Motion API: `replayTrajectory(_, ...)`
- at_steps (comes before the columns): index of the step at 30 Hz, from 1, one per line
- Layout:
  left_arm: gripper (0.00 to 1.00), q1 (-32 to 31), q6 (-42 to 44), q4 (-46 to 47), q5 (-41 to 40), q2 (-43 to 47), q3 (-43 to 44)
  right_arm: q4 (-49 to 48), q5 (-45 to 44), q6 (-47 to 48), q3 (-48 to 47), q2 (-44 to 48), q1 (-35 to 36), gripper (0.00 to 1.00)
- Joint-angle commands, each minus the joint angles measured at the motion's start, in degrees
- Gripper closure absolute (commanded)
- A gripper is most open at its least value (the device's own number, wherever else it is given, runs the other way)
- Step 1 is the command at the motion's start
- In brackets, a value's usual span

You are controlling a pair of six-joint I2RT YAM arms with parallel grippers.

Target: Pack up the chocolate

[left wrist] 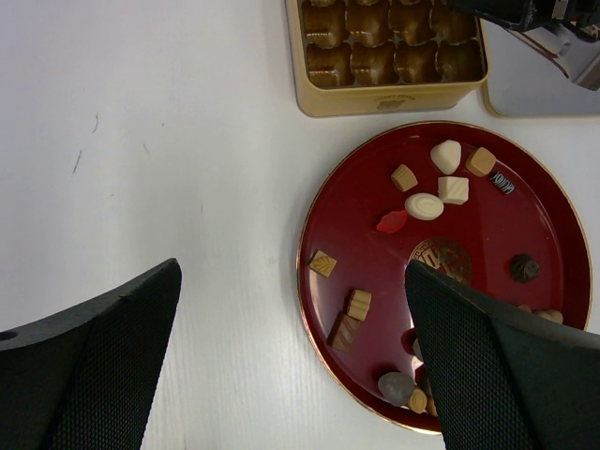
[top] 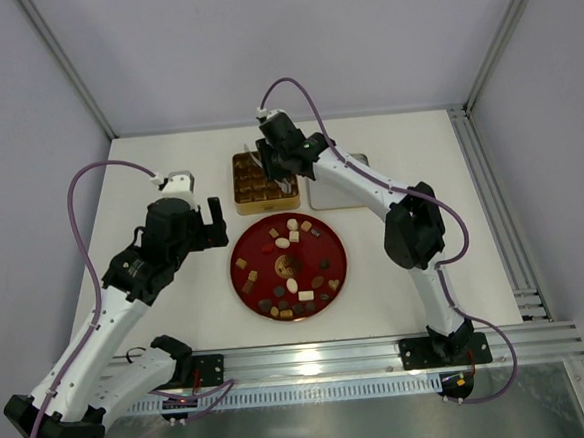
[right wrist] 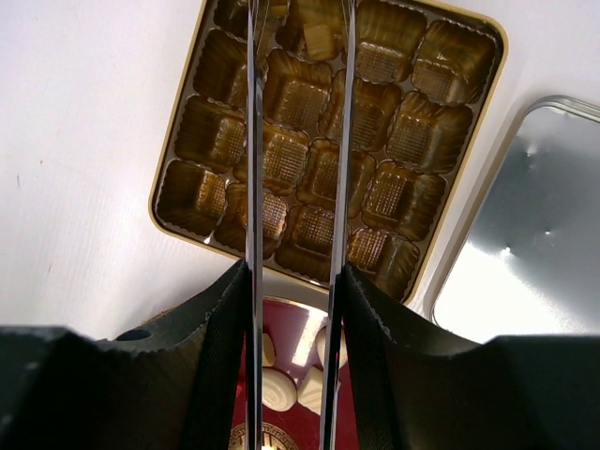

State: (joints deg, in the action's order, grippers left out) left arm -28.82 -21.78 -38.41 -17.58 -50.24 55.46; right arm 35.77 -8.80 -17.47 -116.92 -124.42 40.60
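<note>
Many chocolate pieces [top: 291,269], brown, tan and cream, lie scattered on the red round plate [top: 235,268]. They also show in the left wrist view [left wrist: 425,205] and, past the fingers, in the right wrist view [right wrist: 281,389]. The gold box [top: 253,187] of gridded compartments stands just behind the plate. My right gripper [top: 272,152] hovers over the box, part open around a pair of metal tongs [right wrist: 253,141] whose arms reach across the compartments [right wrist: 412,141]. The tong tips are over the box. My left gripper [top: 208,221] is open and empty, left of the plate.
The box's silver lid [top: 335,191] lies flat to the right of the box, also in the right wrist view [right wrist: 525,234]. The plate's rim [left wrist: 305,281] nearly touches the box's front wall [left wrist: 389,98]. White table lies left of the plate.
</note>
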Motion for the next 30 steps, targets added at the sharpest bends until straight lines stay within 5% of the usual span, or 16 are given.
replayTrajectory(1, 0.0, -0.1, 0.69, 1.68, -1.14, -0.04, -0.09, -0.88, -0.52, 0.86, -3.05, 1.8, -0.17, 0.55)
replayTrajectory(8, 0.0, -0.01, 0.69, 1.85, -1.05, 0.05, 0.0, 0.36, -0.7, 0.69, 2.21, 11.19, -0.08, 0.56)
replayTrajectory(15, 0.0, -0.01, 0.6, 1.85, -0.7, 0.05, -0.09, 0.44, -1.13, -0.81, 21.26, 27.88, 2.02, 0.56)
replayTrajectory(30, 0.0, -0.01, 0.42, 1.85, 0.27, -0.04, 0.17, 13.52, -5.35, -13.54, 49.58, 53.83, 17.4, 0.56)
